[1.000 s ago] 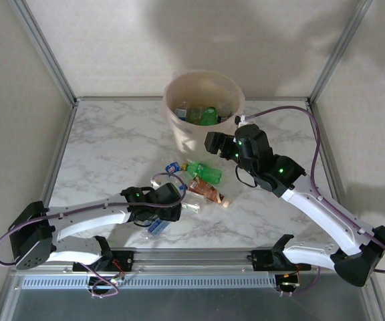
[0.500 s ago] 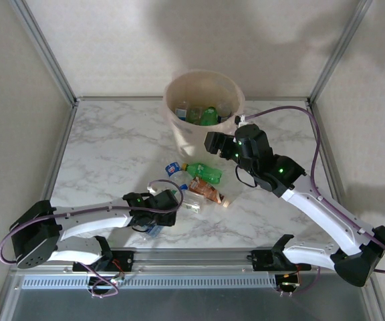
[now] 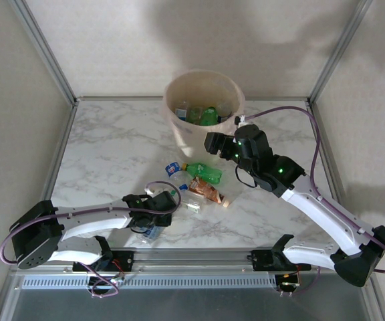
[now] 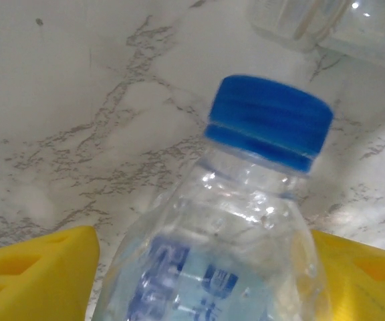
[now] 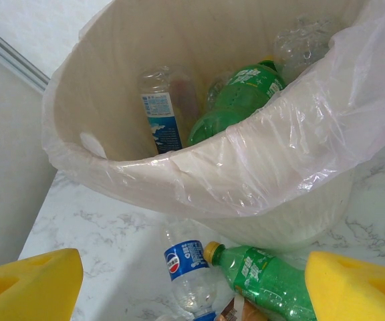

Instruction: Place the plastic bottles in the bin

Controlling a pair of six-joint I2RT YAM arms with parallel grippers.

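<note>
The clear bottle (image 4: 246,214) with the blue cap is close to the near edge of the table (image 3: 105,140), left of its middle. My left gripper (image 4: 202,267) has it between its fingers (image 4: 39,274), not yet closed on it at a middling spread. My right gripper (image 5: 192,281) hangs wide open, holding nothing, just beside the near wall of the bin (image 5: 246,194), which stands at the middle of the far edge with green and clear bottles (image 5: 239,93) inside.
</note>
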